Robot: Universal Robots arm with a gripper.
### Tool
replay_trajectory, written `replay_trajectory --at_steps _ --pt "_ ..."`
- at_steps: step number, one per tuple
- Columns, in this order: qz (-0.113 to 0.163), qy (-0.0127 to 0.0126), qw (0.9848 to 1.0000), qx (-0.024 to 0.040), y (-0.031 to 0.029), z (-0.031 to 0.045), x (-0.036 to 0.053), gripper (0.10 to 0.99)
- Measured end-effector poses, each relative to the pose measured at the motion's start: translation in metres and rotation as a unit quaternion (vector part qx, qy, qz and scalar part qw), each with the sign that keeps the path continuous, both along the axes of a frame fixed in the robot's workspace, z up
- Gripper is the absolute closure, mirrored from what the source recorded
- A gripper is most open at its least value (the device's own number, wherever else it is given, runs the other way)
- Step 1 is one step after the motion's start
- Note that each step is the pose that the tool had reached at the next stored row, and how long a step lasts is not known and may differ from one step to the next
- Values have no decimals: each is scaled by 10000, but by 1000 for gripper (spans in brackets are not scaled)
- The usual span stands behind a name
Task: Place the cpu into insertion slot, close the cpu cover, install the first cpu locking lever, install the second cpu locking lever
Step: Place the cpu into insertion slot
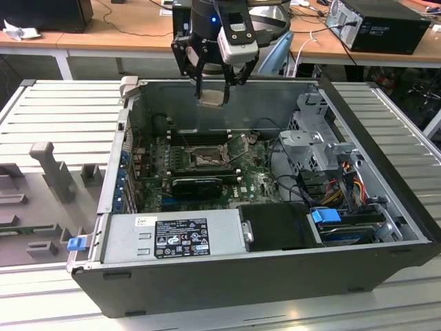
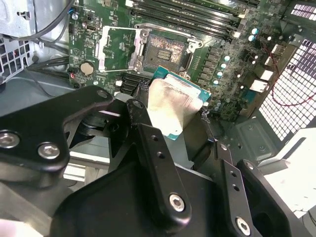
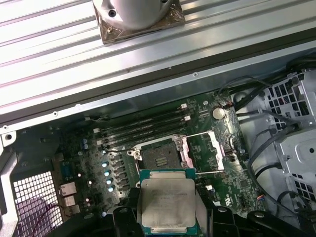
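While the exterior view takes in the ribbed grey counter point(image 1: 62, 114), the wooden desks point(image 1: 124, 31) behind it and the whole open computer case point(image 1: 241, 283), both wrist views look straight down on the insertion slot point(image 3: 159, 157). The arm point(image 1: 207, 21) hangs upright, high above that slot, its gripper point(image 1: 219, 86) clenched on the cpu point(image 3: 167, 202). Beside the slot the cpu cover point(image 2: 100, 49) lies flipped open.
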State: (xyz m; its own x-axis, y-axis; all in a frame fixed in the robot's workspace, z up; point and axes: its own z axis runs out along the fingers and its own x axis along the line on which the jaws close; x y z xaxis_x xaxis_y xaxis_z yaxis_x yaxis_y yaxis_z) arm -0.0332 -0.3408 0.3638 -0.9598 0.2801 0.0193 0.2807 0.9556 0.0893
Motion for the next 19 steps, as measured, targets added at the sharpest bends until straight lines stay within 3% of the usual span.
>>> replay_trajectory --at_steps 19 --pt "-301 0 9995 0 0 0 0 561"
